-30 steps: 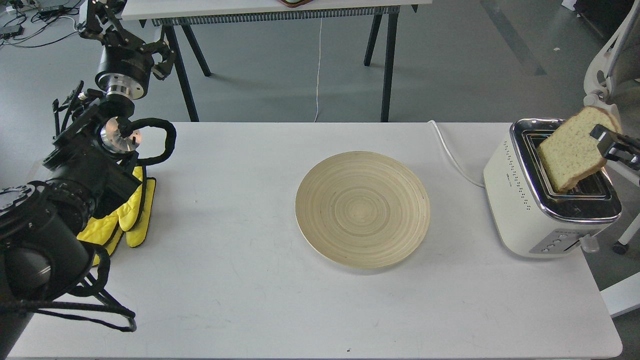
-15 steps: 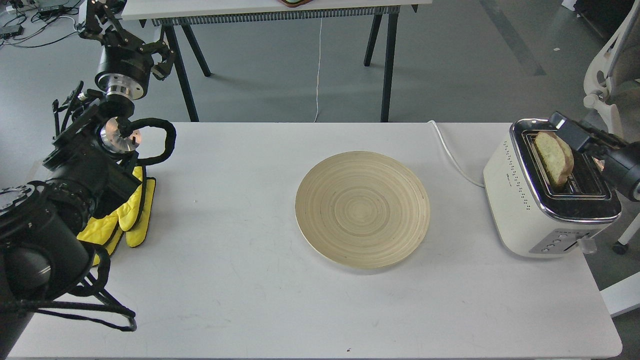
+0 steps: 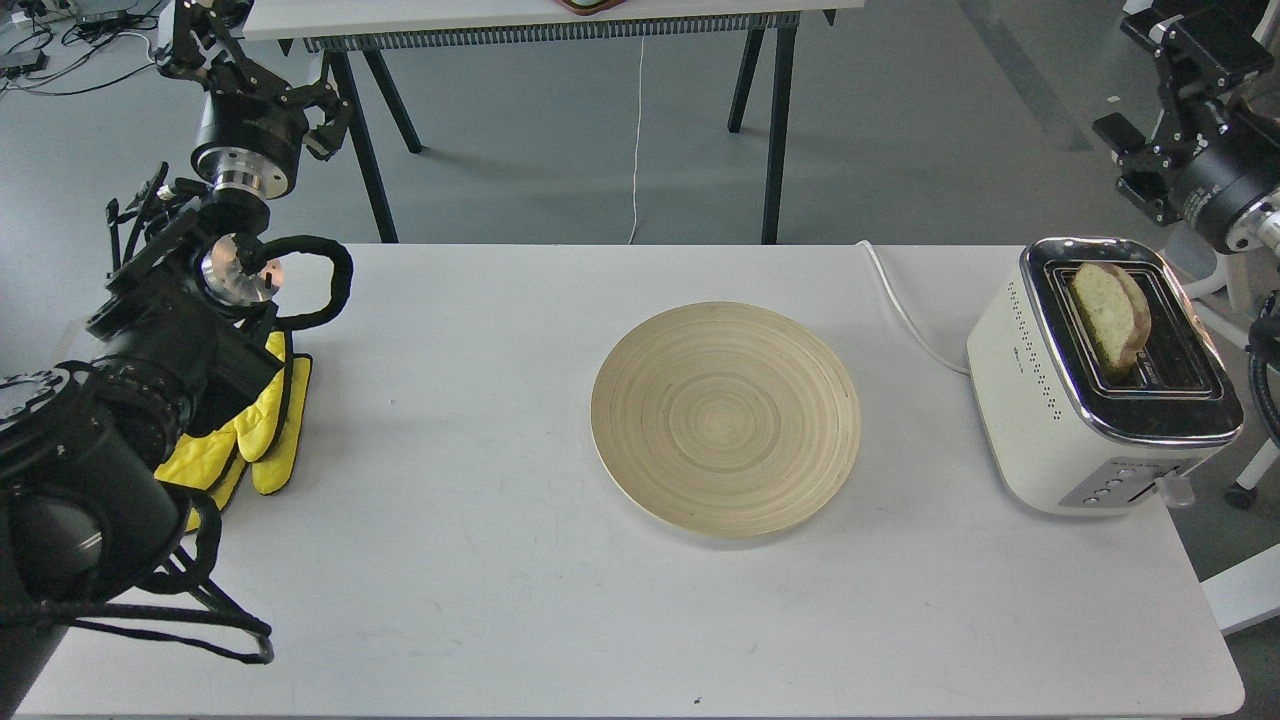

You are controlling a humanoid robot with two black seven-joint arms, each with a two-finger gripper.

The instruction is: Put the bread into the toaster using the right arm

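Note:
The bread [image 3: 1108, 313] stands on edge in the left slot of the cream-white toaster [image 3: 1040, 400], its top sticking out above the chrome top. The toaster sits at the right end of the white table [image 3: 480, 560]. My right gripper [image 3: 1150, 85] is raised at the top right, above and behind the toaster, well clear of the bread, open and empty. My left gripper [image 3: 255, 65] is held up at the top left, beyond the table's far edge, with its fingers spread and nothing in it.
A round bamboo plate [image 3: 725, 418] lies empty in the table's middle. Yellow mitts [image 3: 262, 440] lie at the left edge under my left arm. The toaster's white cord [image 3: 905, 310] runs off the far edge. A second table's black legs [image 3: 770, 120] stand behind.
A second ago my right gripper held the bread tilted over the toaster. The bread then dropped into the left slot. The gripper has let go and risen up and back to the right.

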